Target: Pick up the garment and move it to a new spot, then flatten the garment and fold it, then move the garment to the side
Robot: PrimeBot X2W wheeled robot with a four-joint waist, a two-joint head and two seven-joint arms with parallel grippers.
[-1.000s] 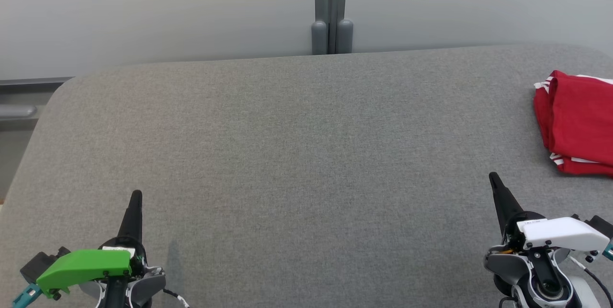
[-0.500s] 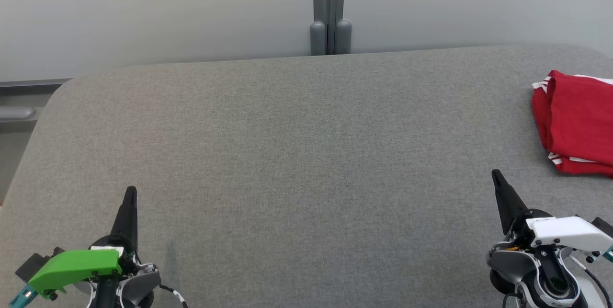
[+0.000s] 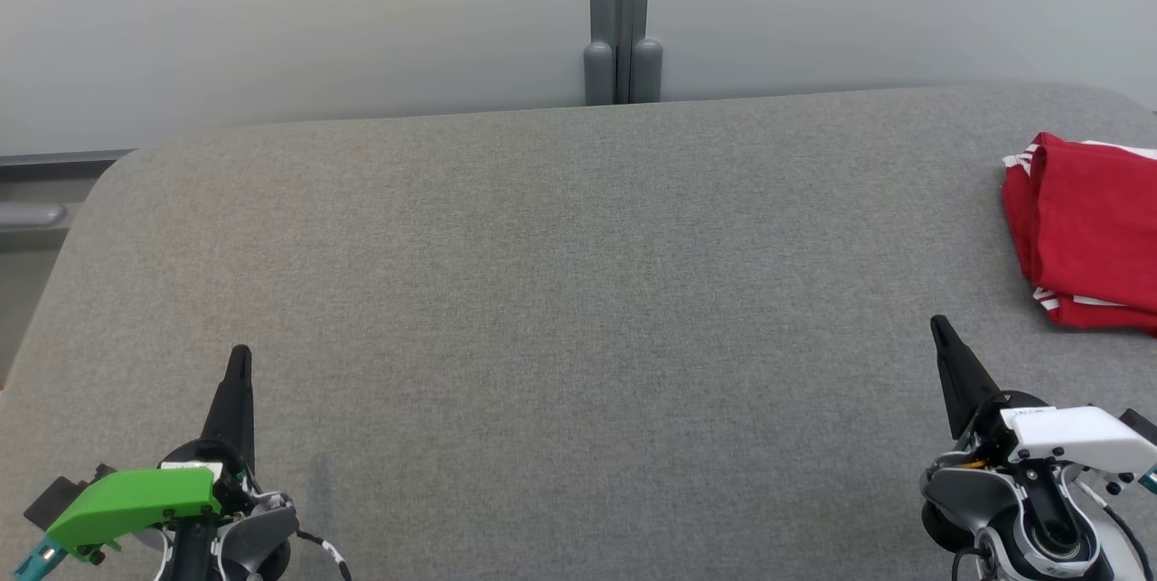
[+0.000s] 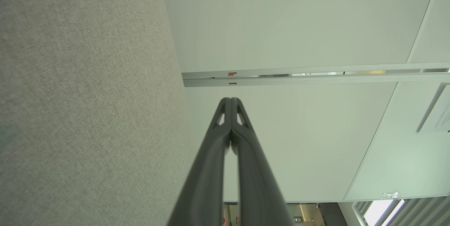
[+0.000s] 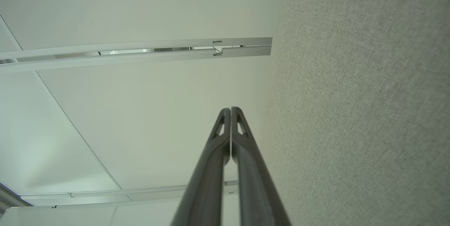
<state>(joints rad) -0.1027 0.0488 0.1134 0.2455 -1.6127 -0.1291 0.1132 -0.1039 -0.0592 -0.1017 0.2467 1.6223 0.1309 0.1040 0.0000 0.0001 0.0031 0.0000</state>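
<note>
Head view down on grey table (image 3: 542,292), wrist views low, rolled sideways, apparently sharing wall (image 3: 271,21).

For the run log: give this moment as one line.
garment: folded, right side of grey surface | left end effector: shut, empty | right end effector: shut, empty

The garment (image 3: 1089,229), red with white striped trim, lies at the right edge of the table (image 3: 542,292), seemingly folded into layers; its right part is cut off.
</note>
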